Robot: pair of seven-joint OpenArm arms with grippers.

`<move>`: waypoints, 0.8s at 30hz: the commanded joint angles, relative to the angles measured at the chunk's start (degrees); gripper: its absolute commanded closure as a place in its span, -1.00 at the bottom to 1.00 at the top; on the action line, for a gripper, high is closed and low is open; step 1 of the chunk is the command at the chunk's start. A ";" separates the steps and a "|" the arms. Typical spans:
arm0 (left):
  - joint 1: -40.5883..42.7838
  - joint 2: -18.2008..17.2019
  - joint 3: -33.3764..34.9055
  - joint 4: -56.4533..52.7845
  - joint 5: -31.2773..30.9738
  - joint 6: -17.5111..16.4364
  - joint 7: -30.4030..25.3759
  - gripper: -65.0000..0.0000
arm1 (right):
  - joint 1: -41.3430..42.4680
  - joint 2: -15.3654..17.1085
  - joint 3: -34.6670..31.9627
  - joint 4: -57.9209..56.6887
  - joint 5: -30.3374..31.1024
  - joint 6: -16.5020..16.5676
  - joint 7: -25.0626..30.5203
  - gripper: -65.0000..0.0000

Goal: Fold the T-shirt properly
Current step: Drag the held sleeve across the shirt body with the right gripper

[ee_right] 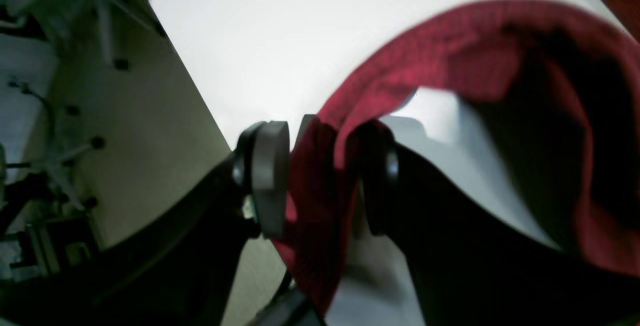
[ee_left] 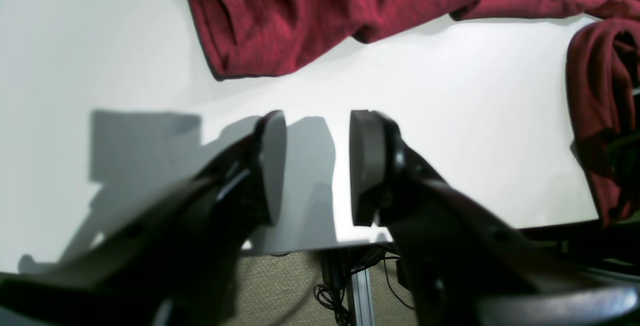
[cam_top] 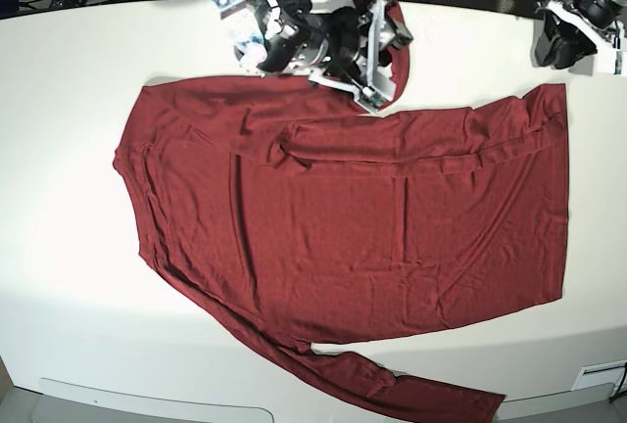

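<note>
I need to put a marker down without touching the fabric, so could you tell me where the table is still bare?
Bare table lies left of the T-shirt, from its shoulder edge to the table edge, and along the front between hem and lower sleeve. A strip by the left gripper is free too. It is crowded where the right gripper pinches a sleeve.

The T-shirt (cam_top: 353, 217) lies spread across the table (cam_top: 59, 70), one sleeve trailing toward the table's near edge.

A white table (cam_top: 59, 70) carries the maroon T-shirt (cam_top: 372, 227), spread seemingly mostly flat.
</note>
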 commanded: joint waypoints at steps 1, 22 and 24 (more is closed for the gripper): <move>0.20 -0.94 -0.33 0.98 -0.63 -0.52 -1.33 0.36 | 0.15 -0.85 -0.02 -1.18 -3.17 -0.74 -0.98 0.26; 0.17 -0.94 -0.33 0.98 -0.63 -0.52 -1.36 0.36 | 6.95 -3.72 -0.02 2.71 -0.79 -0.85 14.29 1.00; 0.17 -0.94 -0.33 0.98 -0.63 -0.52 -1.36 0.36 | 9.11 -3.72 -0.02 2.80 -0.81 -0.87 14.67 1.00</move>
